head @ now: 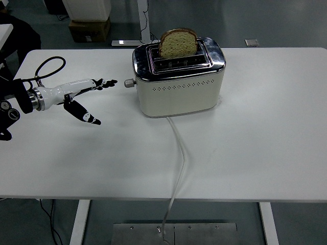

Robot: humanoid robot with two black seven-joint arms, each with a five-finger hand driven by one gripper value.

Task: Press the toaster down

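Note:
A cream toaster (179,89) with a chrome top stands at the back middle of the white table (245,148). A slice of bread (178,43) sticks up out of its far slot. Its round lever knob (128,82) juts from the left end, in the raised position. My left hand (97,99) reaches in from the left, fingers spread and holding nothing. Its upper fingertips (111,81) are a short gap left of the knob, not touching it. The thumb (88,119) hangs lower, over the table.
The toaster's white cord (180,158) runs from its front down over the table's near edge. A black cable loop (47,66) arcs above my left forearm. Cardboard boxes (89,28) sit on the floor behind the table.

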